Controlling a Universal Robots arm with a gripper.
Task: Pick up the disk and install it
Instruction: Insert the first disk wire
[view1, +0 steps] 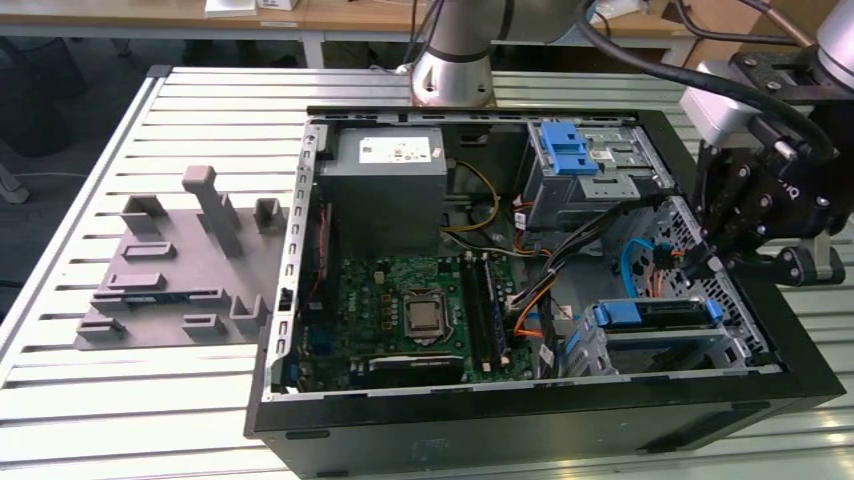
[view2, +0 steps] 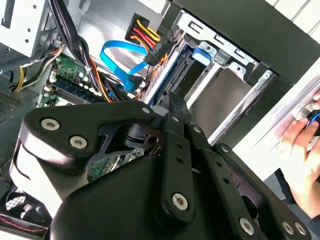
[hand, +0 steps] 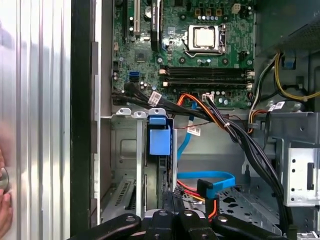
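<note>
The disk (view1: 650, 314), silver with a blue plastic frame, sits in the lower drive cage (view1: 747, 340) at the corner of the open computer case on the exterior view's right. In the first wrist view the disk (hand: 160, 141) stands edge-on in its slot, blue end tab facing the motherboard. My gripper (view1: 698, 263) hangs just above the cage beside the case wall, shut with nothing between its fingers. In both wrist views the gripper (view2: 175, 102) (hand: 173, 210) shows black fingertips pressed together, pointing at the disk (view2: 200, 53).
A grey power supply box (view1: 384, 175), the motherboard (view1: 414, 310) and an upper bay with a blue latch (view1: 569, 155) fill the case. Loose cables (hand: 235, 130) run beside the cage. A grey fixture (view1: 174, 270) lies on the slatted table. A person's hand (view2: 300, 137) is outside the case wall.
</note>
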